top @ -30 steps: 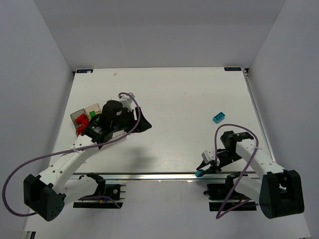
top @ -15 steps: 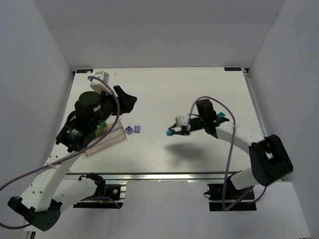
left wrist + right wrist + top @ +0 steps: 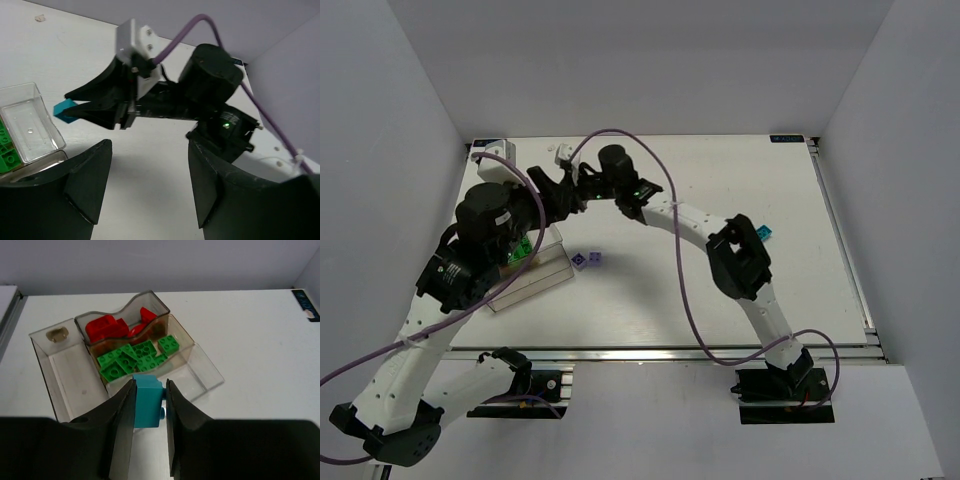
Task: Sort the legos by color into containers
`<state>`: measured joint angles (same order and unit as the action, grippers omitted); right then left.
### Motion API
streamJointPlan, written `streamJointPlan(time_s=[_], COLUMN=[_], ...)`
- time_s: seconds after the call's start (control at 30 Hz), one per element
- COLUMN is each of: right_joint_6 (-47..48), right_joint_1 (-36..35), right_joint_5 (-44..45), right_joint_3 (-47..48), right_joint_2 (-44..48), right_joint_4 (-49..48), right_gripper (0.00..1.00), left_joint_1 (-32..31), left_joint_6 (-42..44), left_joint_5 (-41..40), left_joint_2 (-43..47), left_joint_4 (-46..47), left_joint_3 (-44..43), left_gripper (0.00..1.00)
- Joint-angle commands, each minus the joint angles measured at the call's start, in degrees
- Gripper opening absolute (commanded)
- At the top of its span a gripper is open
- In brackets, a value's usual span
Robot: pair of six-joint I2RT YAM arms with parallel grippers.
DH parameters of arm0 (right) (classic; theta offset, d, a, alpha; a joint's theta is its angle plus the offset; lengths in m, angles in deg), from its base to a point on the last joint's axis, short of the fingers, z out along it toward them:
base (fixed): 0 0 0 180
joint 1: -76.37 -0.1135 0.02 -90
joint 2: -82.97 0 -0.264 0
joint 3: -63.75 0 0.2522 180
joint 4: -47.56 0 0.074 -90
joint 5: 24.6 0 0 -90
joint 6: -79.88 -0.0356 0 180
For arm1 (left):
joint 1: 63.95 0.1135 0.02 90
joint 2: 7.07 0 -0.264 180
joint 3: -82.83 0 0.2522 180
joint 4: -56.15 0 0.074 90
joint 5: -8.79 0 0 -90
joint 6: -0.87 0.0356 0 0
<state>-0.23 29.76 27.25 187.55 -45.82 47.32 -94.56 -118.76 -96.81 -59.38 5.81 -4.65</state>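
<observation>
While left fingers (image 3: 86,181) gape, right fingers (image 3: 120,432) pinch a blocky teal brick (image 3: 148,407) — smooth plastic.

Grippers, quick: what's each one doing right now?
Left gripper: open, holding nothing.
Right gripper: closed on a teal brick.

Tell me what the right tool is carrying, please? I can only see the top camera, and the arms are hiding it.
Observer: The right tool is pinching a teal-blue brick.
Operator: What's in the box already?
Observer: One compartment has red bricks, the next has green bricks.
Operator: And the left tool?
Observer: Open, holding nothing.
</observation>
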Motion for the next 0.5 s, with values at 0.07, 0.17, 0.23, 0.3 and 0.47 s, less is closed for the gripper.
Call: streamJointPlan(time_s=[0.07,0.17,0.23,0.3,0.47], right_joint_6=[-8.6,-8.3,-7.6,-6.1,-4.1], right_joint_1=[-4.1,-5.2,-5.7,-5.9,-6.6], right_joint_5=[7.4,11.5,12.1,12.5,13.4], right_joint_3=[11.1,12.8,12.9,12.2,12.5], right_joint_2=[-7.3,-11.1,-11.8,-12.5,-14.0], right_joint_4=[-2.9,-3.3,-3.1,-2.6,-2.0], right_gripper=[0.00,0.00,0.00,0.11,0.36], left_joint_1=[-0.3,0.2,0.2,0.2,0.2], left_joint_6=[-0.6,-1.3,-1.7,-2.0,-2.1], left_joint_5=[-2.8,-2.8,-2.8,-2.4,-0.8], left_joint_2=[1.8,2.7,3.6,4.2,4.2], left_joint_4=[-3.9,-5.2,-5.7,-5.9,-6.1], left_joint_3=[-3.1,-2.9,-2.6,-1.7,-1.0], left_gripper=[0.72,0.72,0.72,0.72,0.72])
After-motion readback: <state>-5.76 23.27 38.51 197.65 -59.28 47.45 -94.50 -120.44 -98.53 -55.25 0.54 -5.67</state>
